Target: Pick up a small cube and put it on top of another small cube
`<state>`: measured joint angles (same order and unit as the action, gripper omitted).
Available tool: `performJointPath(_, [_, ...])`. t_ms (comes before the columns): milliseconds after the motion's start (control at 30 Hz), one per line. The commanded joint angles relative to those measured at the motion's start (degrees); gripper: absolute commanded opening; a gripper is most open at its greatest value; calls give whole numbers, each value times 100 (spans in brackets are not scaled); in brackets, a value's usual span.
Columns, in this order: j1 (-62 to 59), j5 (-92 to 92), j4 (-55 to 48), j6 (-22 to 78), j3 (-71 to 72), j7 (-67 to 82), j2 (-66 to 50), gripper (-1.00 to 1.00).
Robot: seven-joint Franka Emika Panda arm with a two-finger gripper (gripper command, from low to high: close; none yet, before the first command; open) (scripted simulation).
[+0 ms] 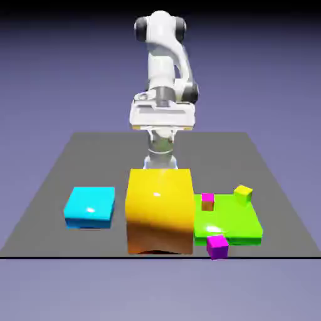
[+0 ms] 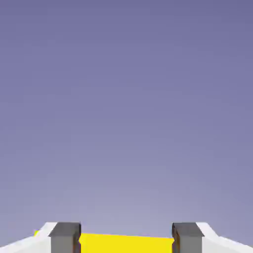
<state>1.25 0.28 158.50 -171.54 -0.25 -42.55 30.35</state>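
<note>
Behind your table hung a plain blue-violet backdrop, and the dark grey table (image 1: 75, 163) carried everything near its front edge. You had the gripper (image 2: 126, 239) up behind the large yellow-orange block (image 1: 159, 210); in the hand view its two grey fingertips (image 2: 64, 237) stood apart with nothing clasped between them, only a strip of that block's yellow top showing in the gap and backdrop above. Your magenta cube (image 1: 217, 246) sat on the table at the front edge of the flat green slab (image 1: 229, 222), toward the exterior view's right. Your yellow-green cube (image 1: 242, 194) rested at the slab's far right corner. A pink-topped orange cube (image 1: 207, 201) sat on the slab near the big block. At the exterior view's left lay a flat cyan block (image 1: 89, 206).
</note>
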Motion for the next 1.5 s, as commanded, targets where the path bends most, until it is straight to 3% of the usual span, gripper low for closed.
performJointPath(0, [46, 23, -208, 205, -21, -8, -192, 0])
performJointPath(1467, [2082, 1049, -9344, 9199, -936, -350, -8619, 0])
